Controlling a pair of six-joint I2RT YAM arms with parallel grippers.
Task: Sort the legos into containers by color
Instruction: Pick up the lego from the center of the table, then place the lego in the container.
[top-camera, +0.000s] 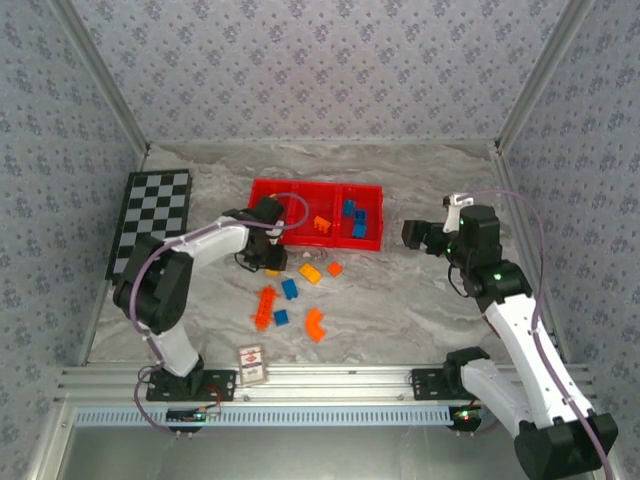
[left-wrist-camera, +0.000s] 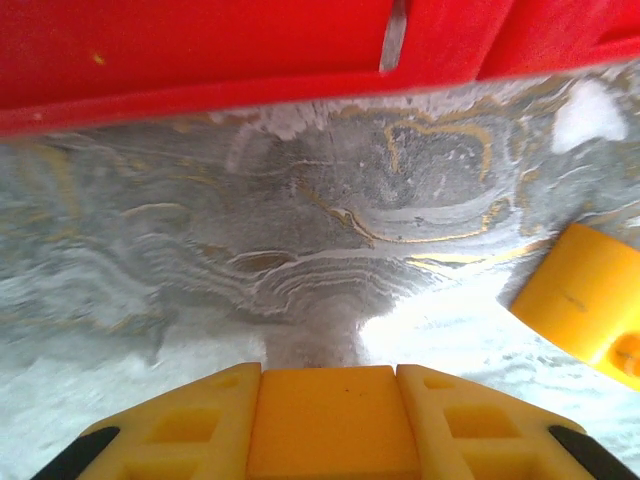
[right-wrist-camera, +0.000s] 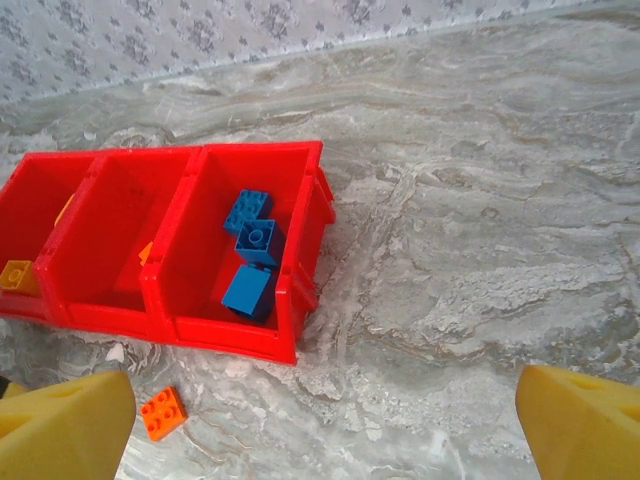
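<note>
Our left claw (top-camera: 262, 262) is low over the tabletop (top-camera: 420, 310), just near of the red tray (top-camera: 300, 184), and is pinching a yellow lego (left-wrist-camera: 333, 425) between its fingers. Our right claw (top-camera: 414, 236) hangs spread wide to the right of the tray, holding nothing. Three blue legos (right-wrist-camera: 255, 255) lie in the tray's right compartment, and orange legos (top-camera: 322, 225) lie in the middle one. Loose on the tabletop near of the tray are a long orange lego (top-camera: 265, 307), a curved orange lego (top-camera: 316, 323) and a blue lego (top-camera: 290, 289).
</note>
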